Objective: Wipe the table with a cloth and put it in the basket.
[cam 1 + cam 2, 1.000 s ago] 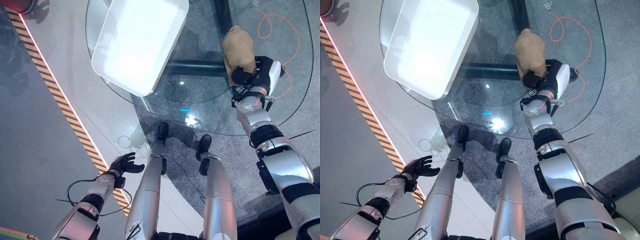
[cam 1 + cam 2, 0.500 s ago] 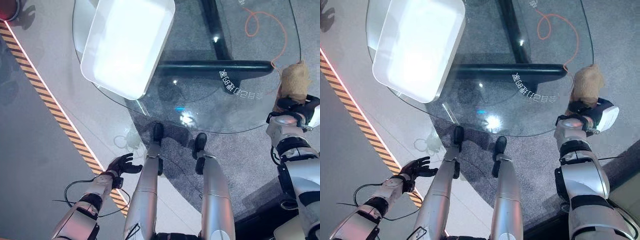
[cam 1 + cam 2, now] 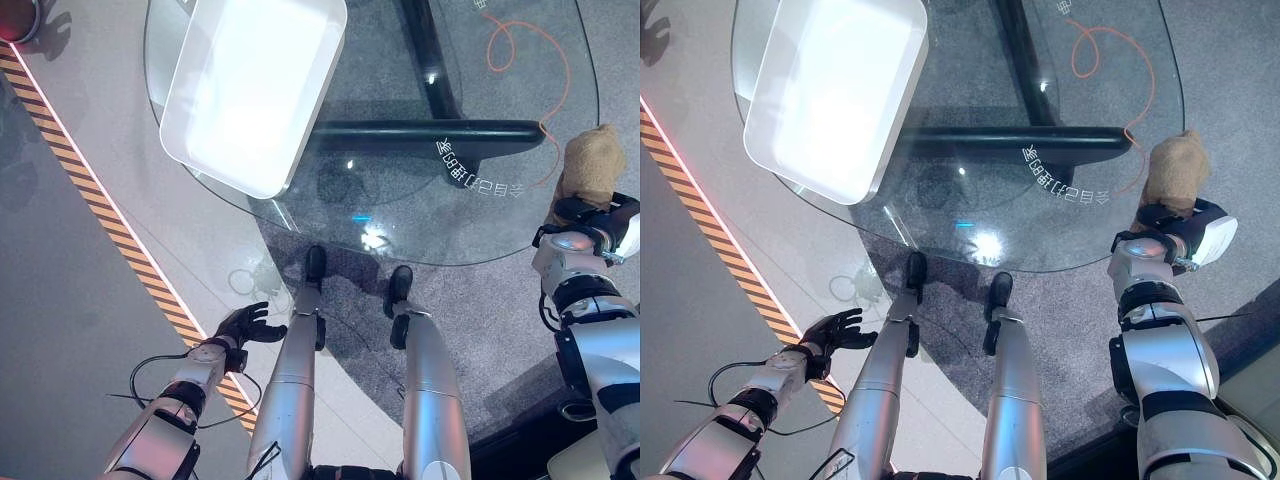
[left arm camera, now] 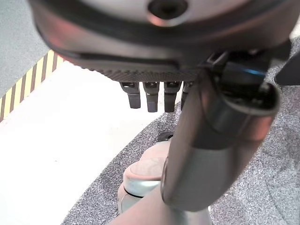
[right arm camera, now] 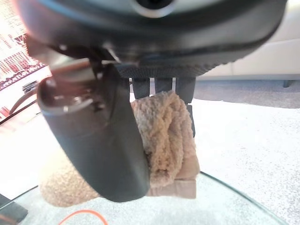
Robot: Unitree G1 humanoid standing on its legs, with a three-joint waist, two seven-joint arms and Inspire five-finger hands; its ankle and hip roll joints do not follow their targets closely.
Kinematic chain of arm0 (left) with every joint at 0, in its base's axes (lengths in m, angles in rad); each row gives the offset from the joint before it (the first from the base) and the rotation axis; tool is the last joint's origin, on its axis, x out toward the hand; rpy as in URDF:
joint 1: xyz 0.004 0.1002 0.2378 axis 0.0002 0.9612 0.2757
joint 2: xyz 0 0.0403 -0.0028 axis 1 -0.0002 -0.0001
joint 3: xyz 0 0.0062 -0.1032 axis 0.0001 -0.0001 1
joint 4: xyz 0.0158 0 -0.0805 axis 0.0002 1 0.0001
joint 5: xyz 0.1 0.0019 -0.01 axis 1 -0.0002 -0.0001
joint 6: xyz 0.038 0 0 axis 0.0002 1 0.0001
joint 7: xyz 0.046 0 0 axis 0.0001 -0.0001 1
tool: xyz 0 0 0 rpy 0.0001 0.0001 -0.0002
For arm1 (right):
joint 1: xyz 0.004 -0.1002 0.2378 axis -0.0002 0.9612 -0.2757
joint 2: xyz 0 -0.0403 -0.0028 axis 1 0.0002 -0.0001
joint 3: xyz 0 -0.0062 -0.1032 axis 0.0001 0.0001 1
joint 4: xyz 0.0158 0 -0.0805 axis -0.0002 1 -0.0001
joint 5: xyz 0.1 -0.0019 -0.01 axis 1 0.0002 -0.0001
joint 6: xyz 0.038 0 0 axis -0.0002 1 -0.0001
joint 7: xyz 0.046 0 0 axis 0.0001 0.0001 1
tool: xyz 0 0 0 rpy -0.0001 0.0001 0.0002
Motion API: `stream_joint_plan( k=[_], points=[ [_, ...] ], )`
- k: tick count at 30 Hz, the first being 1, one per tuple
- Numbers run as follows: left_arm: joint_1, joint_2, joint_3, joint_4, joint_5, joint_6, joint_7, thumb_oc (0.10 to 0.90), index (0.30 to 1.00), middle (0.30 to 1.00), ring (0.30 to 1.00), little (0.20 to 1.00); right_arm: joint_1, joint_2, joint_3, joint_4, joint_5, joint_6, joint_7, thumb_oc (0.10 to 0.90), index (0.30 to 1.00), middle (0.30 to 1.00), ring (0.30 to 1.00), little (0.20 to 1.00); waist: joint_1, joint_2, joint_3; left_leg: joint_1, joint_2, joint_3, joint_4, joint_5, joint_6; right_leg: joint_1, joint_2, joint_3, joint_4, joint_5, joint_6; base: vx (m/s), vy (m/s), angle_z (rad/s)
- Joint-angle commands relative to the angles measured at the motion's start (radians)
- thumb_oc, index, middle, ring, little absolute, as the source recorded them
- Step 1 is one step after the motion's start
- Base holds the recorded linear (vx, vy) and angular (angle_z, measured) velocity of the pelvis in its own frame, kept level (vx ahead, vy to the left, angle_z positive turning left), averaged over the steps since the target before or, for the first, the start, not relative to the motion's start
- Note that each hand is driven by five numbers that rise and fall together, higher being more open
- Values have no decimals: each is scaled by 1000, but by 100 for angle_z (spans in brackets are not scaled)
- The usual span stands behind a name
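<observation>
A tan fuzzy cloth (image 3: pixel 592 160) sits bunched at the right rim of the round glass table (image 3: pixel 400 215). My right hand (image 3: pixel 578 212) is shut on the cloth's near end. In the right wrist view the thumb (image 5: pixel 105 145) and fingers pinch the folded cloth (image 5: pixel 168 136) just over the glass edge. A white basket (image 3: pixel 255 85) stands on the table's far left part. My left hand (image 3: pixel 245 325) hangs at about table height at the lower left, open, its straight fingers (image 4: pixel 150 96) holding nothing.
Under the glass runs a black table base (image 3: pixel 430 130) on grey carpet; an orange cable (image 3: pixel 520 45) lies on the glass. White lettering (image 3: pixel 480 180) marks the glass near the right. A yellow-black striped strip (image 3: pixel 100 210) crosses the floor on the left.
The right hand has dragged the cloth from the table's middle to its right rim, then held there for the last half second. The view shifted too. The left hand stays put.
</observation>
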Motion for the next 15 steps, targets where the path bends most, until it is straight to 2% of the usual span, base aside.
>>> stream_joint_plan(
  k=[1,15],
  points=[
    [38,8,38,81,-3,13,-1,800,900,900,900,900,19,-114,43,-10,-73,-42,-27,100,300,300,300,200,-2,42,-16,11,-22,45,133,-139,56,15,64,-8,-57,66,2,0,0,0],
    [42,-20,22,78,2,2,4,800,900,900,900,900,-97,-48,175,-108,-174,-20,47,100,300,300,300,200,8,60,-16,25,-28,51,122,-133,51,23,69,-6,-62,54,-10,1,3,-1]
  ],
)
